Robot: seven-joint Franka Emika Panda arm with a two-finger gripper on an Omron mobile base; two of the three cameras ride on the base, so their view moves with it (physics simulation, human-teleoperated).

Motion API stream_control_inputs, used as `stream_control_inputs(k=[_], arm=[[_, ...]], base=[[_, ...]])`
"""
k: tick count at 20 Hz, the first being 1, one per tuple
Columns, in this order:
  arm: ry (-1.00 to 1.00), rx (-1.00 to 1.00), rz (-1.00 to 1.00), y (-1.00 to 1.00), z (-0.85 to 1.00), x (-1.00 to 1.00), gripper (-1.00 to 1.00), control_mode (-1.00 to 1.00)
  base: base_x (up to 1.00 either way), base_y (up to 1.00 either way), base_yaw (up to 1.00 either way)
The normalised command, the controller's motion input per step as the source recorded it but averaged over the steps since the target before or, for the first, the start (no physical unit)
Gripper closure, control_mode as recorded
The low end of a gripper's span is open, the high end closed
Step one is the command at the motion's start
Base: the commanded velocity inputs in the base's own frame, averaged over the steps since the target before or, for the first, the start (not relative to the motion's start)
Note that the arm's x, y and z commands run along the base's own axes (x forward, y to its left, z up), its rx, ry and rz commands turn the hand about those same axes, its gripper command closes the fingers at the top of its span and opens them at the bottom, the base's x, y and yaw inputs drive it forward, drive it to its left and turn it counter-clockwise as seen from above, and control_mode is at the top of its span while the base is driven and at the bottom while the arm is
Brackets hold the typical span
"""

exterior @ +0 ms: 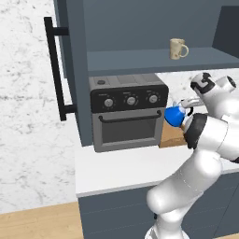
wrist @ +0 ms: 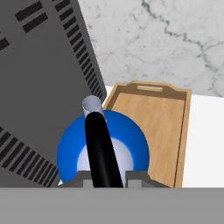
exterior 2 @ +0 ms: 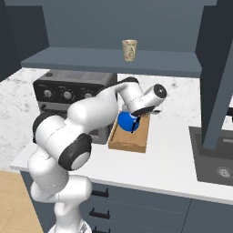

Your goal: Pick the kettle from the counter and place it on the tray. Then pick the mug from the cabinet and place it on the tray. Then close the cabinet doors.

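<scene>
My gripper (wrist: 105,177) is shut on the thin black arched handle of the small blue kettle (wrist: 70,153). The kettle (exterior 2: 125,123) is over the left side of the light-brown wooden tray (exterior 2: 136,136), close to the oven; I cannot tell whether it touches the tray. From the left, the kettle (exterior: 174,115) shows beside my wrist, with the tray (exterior: 171,136) below it. The beige mug (exterior: 178,48) stands on the inner shelf of the slate-blue cabinet (exterior: 140,60), seen as the mug (exterior 2: 129,50) above my arm. The cabinet doors (exterior: 70,70) stand open.
A black-and-grey toaster oven (exterior: 127,112) stands on the white counter (exterior: 121,170) directly left of the tray. The open right door (exterior 2: 218,82) hangs over a dark sink (exterior 2: 214,159). Marble wall behind.
</scene>
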Motion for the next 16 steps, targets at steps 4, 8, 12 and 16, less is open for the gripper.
stream_control_inputs(k=[4, 8, 12, 16], arm=[[0.0, 0.0, 0.0, -0.05, -0.04, 0.36, 1.0, -1.0], [0.0, 0.0, 0.0, -0.06, -0.04, 0.23, 1.0, -1.0], [0.0, 0.0, 0.0, 0.0, -0.17, 0.18, 1.0, -1.0], [0.0, 0.0, 0.0, 0.0, -0.27, 0.19, 1.0, -1.0]], base=[[0.0, 0.0, 0.0], [0.0, 0.0, 0.0], [0.0, 0.0, 0.0], [0.0, 0.0, 0.0]])
